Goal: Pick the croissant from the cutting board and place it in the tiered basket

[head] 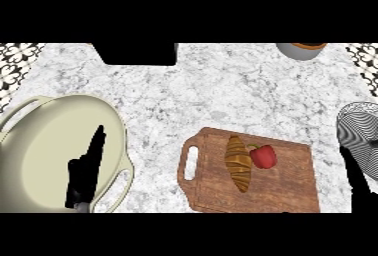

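The croissant (238, 163) lies on the cutting board (284, 192), between the straight-fingered left hand (88, 165) and right hand (359, 185)

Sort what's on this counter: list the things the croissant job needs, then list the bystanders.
Needed:
croissant, lying crosswise on the board
cutting board
tiered basket, at the right edge

Bystanders:
red pepper, touching the croissant's right side
cream pot, at the left
grey bowl, at the top edge
left hand, over the pot

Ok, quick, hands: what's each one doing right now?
Left hand: open, fingers straight, holding nothing.
Right hand: cannot tell; only a dark sliver shows at the right edge.
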